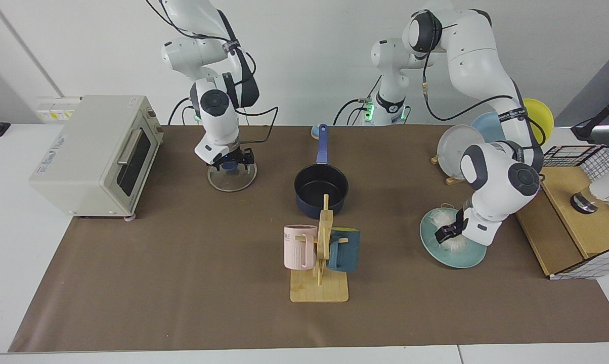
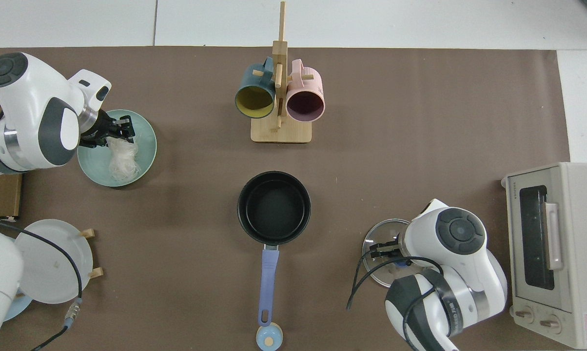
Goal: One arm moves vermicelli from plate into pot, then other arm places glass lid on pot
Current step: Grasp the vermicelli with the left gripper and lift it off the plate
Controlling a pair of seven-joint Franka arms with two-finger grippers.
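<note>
The vermicelli (image 1: 455,243) (image 2: 123,160) lies as a white tangle on the teal plate (image 1: 459,258) (image 2: 146,146). My left gripper (image 1: 445,233) (image 2: 120,131) is down on the plate, its fingers closed on the upper end of the tangle. The dark navy pot (image 1: 320,189) (image 2: 274,207) stands empty mid-table, handle pointing to the robots. The glass lid (image 1: 232,179) (image 2: 377,243) lies flat on the mat beside the toaster oven. My right gripper (image 1: 229,164) (image 2: 386,248), blue light at its wrist, hangs low over the lid's blue knob, which the arm mostly hides from above.
A wooden mug rack (image 1: 319,253) with a pink and a teal mug stands just in front of the pot. A toaster oven (image 1: 97,151) sits beside the lid. Racked plates (image 1: 459,146) and a wooden box with a wire basket (image 1: 577,222) flank the teal plate.
</note>
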